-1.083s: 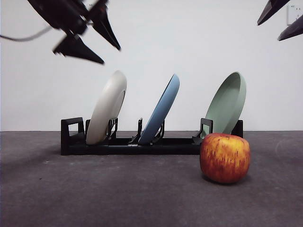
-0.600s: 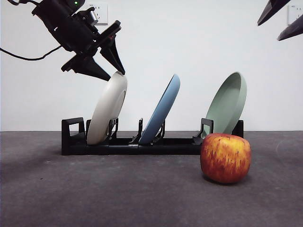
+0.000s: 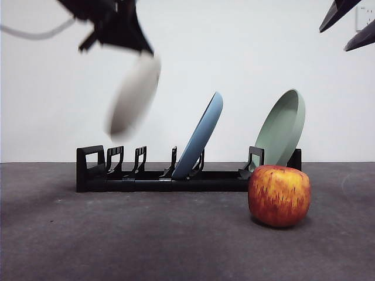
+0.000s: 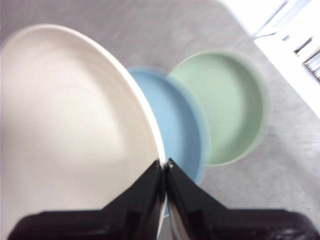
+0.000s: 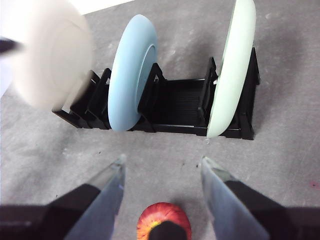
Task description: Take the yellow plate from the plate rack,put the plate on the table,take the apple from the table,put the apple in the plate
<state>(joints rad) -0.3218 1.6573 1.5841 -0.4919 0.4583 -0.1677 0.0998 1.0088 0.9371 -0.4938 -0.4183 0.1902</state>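
Note:
The cream-tinted yellow plate (image 3: 133, 96) hangs blurred in the air above the left end of the black plate rack (image 3: 158, 175), clear of its slots. My left gripper (image 3: 137, 50) is shut on the plate's upper rim; the left wrist view shows both black jaws pinching that rim (image 4: 164, 165) with the plate (image 4: 70, 130) filling the left of the picture. The red and yellow apple (image 3: 279, 195) rests on the dark grey table (image 3: 146, 240) in front of the rack's right end. My right gripper (image 5: 162, 165) hovers open above the apple (image 5: 164, 221), apart from it.
A blue plate (image 3: 200, 136) leans in the rack's middle slot and a sage-green plate (image 3: 281, 127) leans at its right end. The right arm shows as black tips (image 3: 348, 20) at the front view's top right corner. A white wall stands behind the table.
The left gripper came down onto the cream plate's top rim, shut on it, and has lifted it up out of the rack. The apple and the right arm have not moved.

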